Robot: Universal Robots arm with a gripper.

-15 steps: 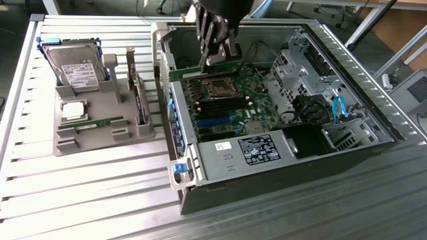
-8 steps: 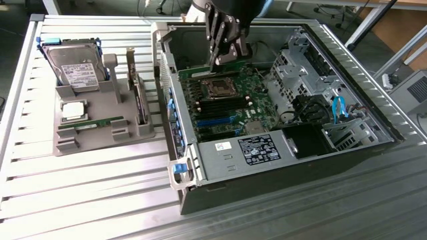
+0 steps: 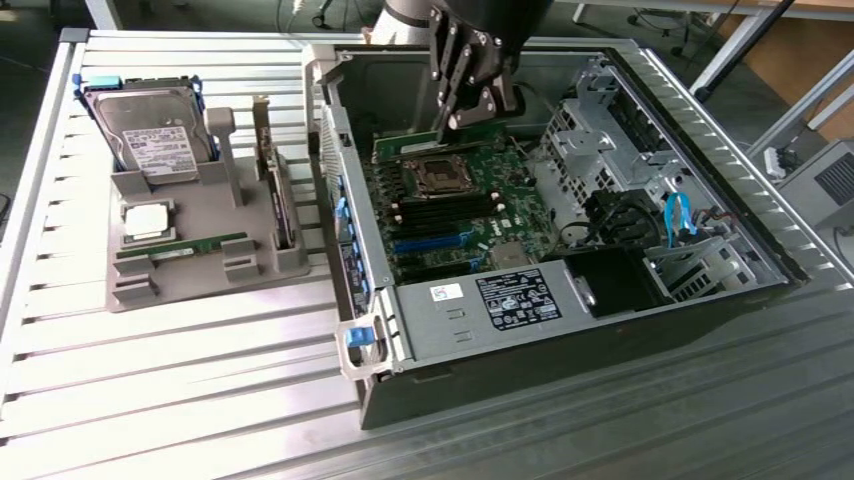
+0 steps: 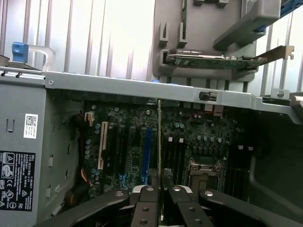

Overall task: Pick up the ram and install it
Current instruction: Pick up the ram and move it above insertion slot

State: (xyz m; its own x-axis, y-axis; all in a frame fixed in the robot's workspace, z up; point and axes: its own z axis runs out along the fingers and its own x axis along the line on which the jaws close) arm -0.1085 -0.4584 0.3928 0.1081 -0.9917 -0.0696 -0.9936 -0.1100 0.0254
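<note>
The gripper (image 3: 467,118) hangs inside an open computer case (image 3: 747,235), its fingers (image 4: 147,194) drawn nearly together on the ram (image 4: 159,142), a thin board pinched edge-on between them. The ram sits upright below the fingertips, over the motherboard (image 3: 454,215). In the wrist view its edge lines up between a blue slot (image 4: 147,149) and the row of dark slots (image 4: 176,151) beside the socket (image 3: 437,178). Whether its lower edge touches the board cannot be told.

The case lies on its side with its panel off. A power supply (image 3: 497,300) with a dark label fills the near corner, and a blue cable (image 3: 678,215) loops through the drive bay on the exterior view's right.

Just beside the case, on the exterior view's left, a grey holder (image 3: 200,290) rests on the slatted metal table (image 3: 174,400). It carries a hard drive (image 3: 154,130) propped at the far end, a square silver chip (image 3: 144,220) in front of it, a second green stick (image 3: 180,247) standing on its edge nearer the camera, and a dark card (image 3: 278,190) standing upright along the side nearest the case.
</note>
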